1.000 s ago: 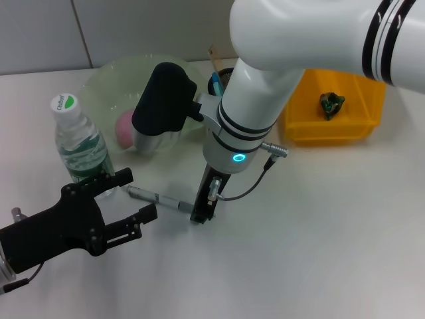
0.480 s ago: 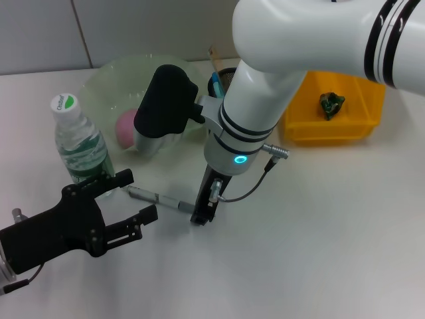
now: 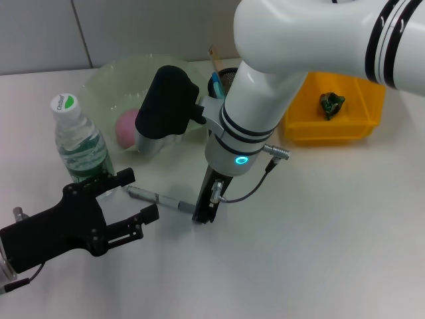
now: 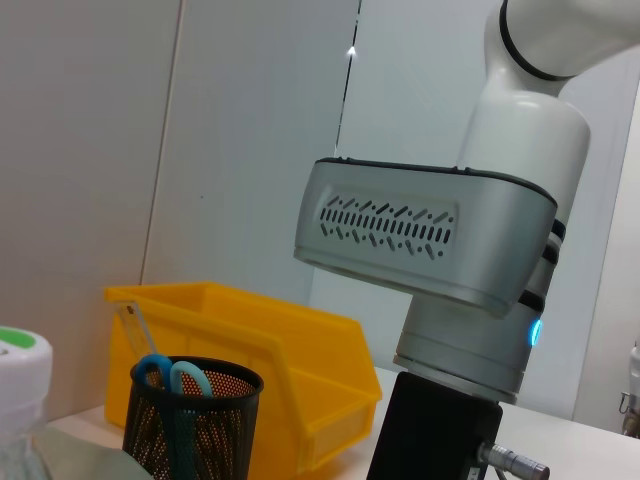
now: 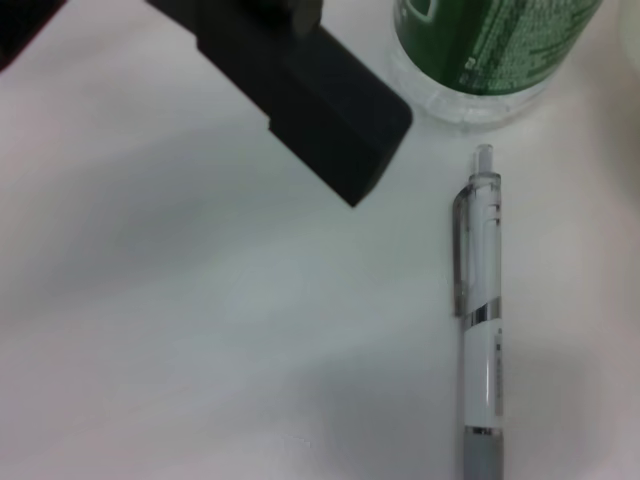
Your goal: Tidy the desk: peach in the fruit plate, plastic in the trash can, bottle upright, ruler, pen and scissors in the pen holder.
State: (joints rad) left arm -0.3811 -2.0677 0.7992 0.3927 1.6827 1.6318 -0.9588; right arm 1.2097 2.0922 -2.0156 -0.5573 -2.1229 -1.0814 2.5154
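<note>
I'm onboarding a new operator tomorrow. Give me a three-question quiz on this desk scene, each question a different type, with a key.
1. True or false: the bottle lies on its side.
2. What is the pen resting on? A) table B) pen holder C) yellow bin
3. Name the pink item in the fruit plate.

Key:
1. False, it stands upright.
2. A, beside the right gripper.
3. The peach.

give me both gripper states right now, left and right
Left gripper: open, empty, beside the bottle.
Right gripper: down at the pen; cannot tell.
</note>
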